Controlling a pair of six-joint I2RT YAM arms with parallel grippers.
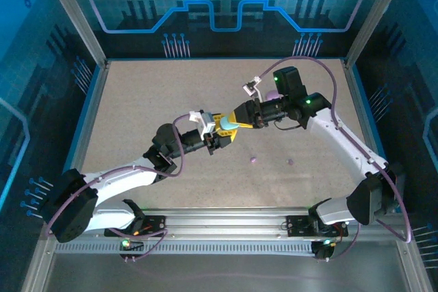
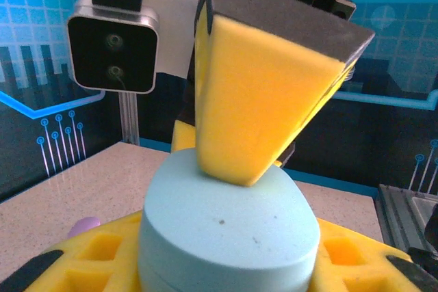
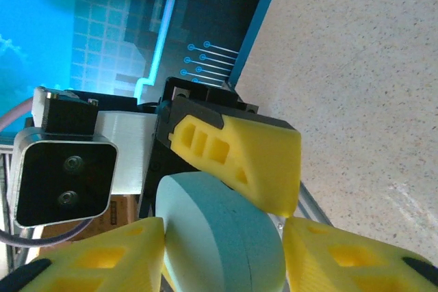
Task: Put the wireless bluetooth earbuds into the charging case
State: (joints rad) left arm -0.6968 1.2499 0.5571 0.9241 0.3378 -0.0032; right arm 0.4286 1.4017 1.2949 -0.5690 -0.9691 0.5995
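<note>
A teal charging case (image 1: 230, 125) hangs above the table's middle, where my two grippers meet. Its lid is closed. My left gripper (image 1: 222, 132) is shut on it, the yellow pads clamping its rounded sides (image 2: 229, 227). My right gripper (image 1: 237, 122) comes from the right, and its jaws press on the case's two flat faces (image 3: 219, 237). One right finger (image 2: 267, 94) lies on the upper face. A left finger (image 3: 246, 155) crosses the case's rim. Two tiny light purple earbuds (image 1: 253, 159) (image 1: 291, 162) lie on the table in front of the grippers.
A light purple thing (image 1: 274, 94) shows behind the right wrist. Metal posts and blue panels wall in the speckled table (image 1: 137, 100). A rail (image 1: 226, 220) runs along its near edge.
</note>
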